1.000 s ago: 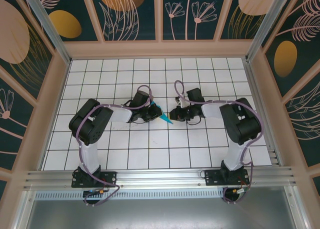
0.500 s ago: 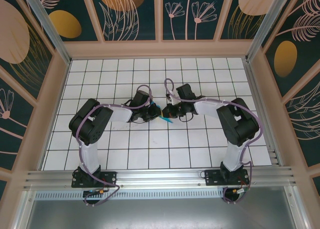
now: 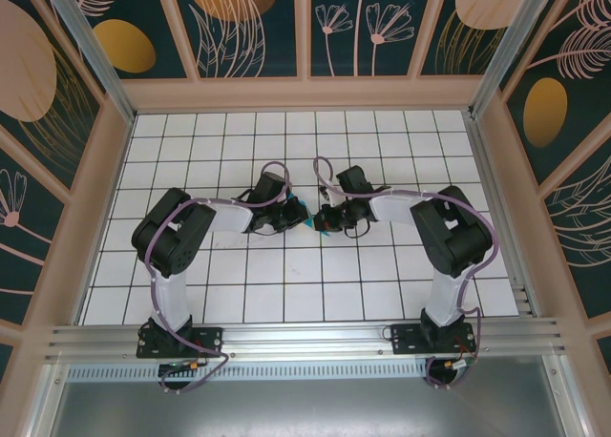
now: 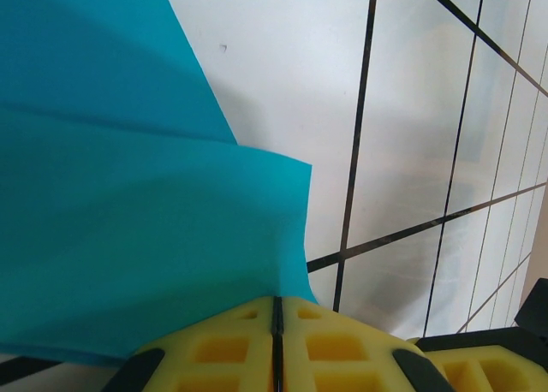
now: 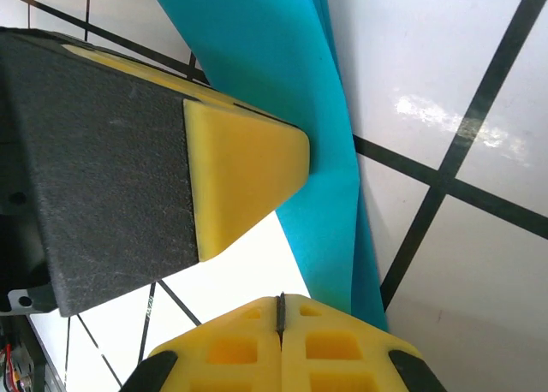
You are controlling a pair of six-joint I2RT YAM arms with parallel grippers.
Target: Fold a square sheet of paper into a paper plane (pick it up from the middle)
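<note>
Yellow pads of the left hand (image 4: 276,311) sit pressed together, clamped on the edge of the folded cyan paper (image 4: 128,238), which spreads away over the white tiled bench (image 4: 411,109). The right hand (image 5: 281,311) is closed too, the paper running up past its right pad, whether pinched I cannot tell; beyond, a left finger (image 5: 244,174) lies on the paper. From above, both hands meet tip to tip mid-bench, the paper between them.
</note>
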